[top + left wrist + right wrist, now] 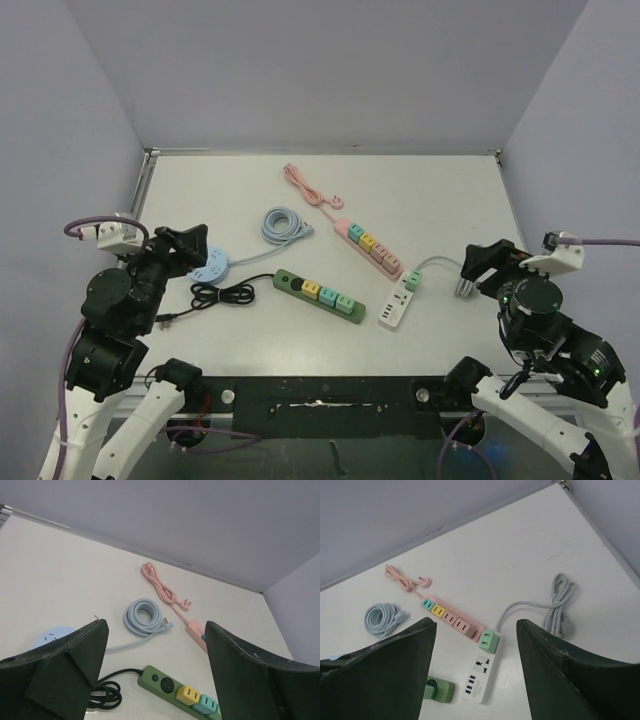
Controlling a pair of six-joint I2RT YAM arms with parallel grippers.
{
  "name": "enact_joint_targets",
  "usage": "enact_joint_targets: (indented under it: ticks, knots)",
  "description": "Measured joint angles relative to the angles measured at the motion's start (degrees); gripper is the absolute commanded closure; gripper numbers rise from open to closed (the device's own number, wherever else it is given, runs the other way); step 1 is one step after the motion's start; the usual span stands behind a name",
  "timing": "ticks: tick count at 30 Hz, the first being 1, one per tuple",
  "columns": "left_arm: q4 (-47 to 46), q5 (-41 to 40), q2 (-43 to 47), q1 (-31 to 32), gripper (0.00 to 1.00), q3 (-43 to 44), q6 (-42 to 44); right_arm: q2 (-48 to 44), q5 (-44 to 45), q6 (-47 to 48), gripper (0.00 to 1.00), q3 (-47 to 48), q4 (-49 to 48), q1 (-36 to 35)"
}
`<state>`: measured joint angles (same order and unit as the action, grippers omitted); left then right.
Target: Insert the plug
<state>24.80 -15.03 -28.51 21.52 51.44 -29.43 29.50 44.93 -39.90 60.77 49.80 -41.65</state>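
Four socket units lie on a white table (pixel 430 190) walled in grey, with the left arm (pixel 120 300) and right arm (pixel 545 310) at its near corners. The left gripper (pixel 188 246) has its fingers spread wide with nothing between them, and the right gripper (pixel 483 262) is only partly open and bare. Near the middle lie the green strip (pixel 320 292), the pink strip (pixel 368 246) angled behind it, and the shorter white strip (pixel 399 302) at the pink one's near end. The round blue socket (pixel 212 264) is partly hidden under the left gripper from above and cut off by a finger in the left wrist view. Both wrist views show only part of the green strip. A blue cable (pixel 283 223) sits coiled behind the green strip, a pink cord (pixel 305 185) bunches further back, a black cord (pixel 222 294) loops beside the green strip's left end, and a grey cord (pixel 440 264) runs right from the white strip. Every plug lies loose on the table: the pink plug (pixel 339 204), the blue plug (pixel 309 232), the white plug (pixel 566 626), hard to make out beneath the right gripper from above, and the black plug (pixel 170 318), small and dim beside the left arm.
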Motion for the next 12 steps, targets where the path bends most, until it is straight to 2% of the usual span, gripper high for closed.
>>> enact_joint_targets:
  ticks: [6, 12]
  knots:
    - [5.01, -2.91, 1.77, -0.11, 0.23, 3.76, 3.54, -2.47, 6.12, -1.09, 0.34, 5.42, 7.8, 0.0]
    - [7.56, -4.24, 4.02, -0.22, 0.23, 4.46, 4.74, -4.48, 9.01, -1.18, 0.33, 8.31, 11.61, 0.0]
